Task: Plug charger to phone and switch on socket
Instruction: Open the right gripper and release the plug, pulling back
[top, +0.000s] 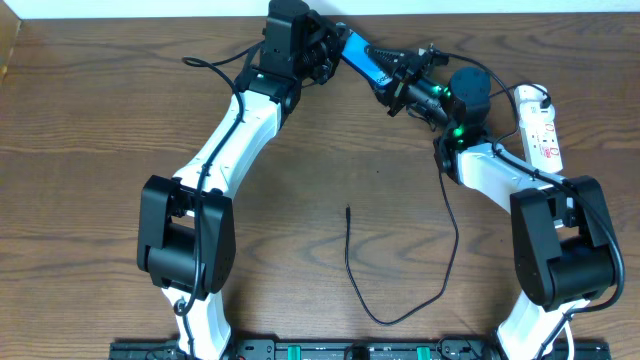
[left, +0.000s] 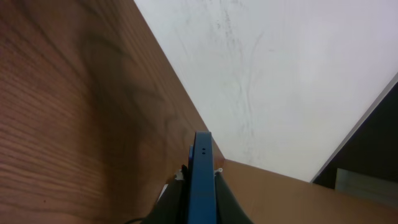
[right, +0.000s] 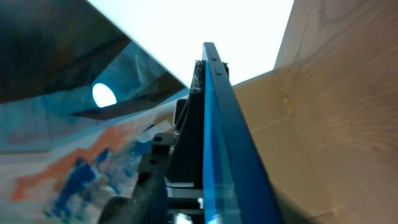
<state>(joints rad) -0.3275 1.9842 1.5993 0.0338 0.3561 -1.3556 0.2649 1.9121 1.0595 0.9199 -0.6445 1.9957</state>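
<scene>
Left hand (top: 335, 48) tight on phone (top: 362, 58), right hand (top: 398, 88) unclear; wooden table (top: 100, 120), white wall (left: 267, 74).

Overhead, soft, even light falls on the wooden table (top: 90, 200). I see only faint, short shadows below the phone (top: 362, 57), and everything is sharp, with no glare.

Through my left wrist camera, the table (left: 56, 124) left of the phone (left: 201, 186) lies under a broad, soft-edged shadow. The wall (left: 261, 74) above the phone is bright and pale, nearly washed out. Beside the phone's lower end the picture goes dark and blurred.

Through my right wrist camera, the area above the phone (right: 227, 143) is blown out to pure white. The phone sits so close that its glass is out of focus. Left of it a bright oval glare spot (right: 104, 94) shines among smeared, unfocused colours. Right of it the table (right: 336, 124) is warmly lit but soft.
</scene>
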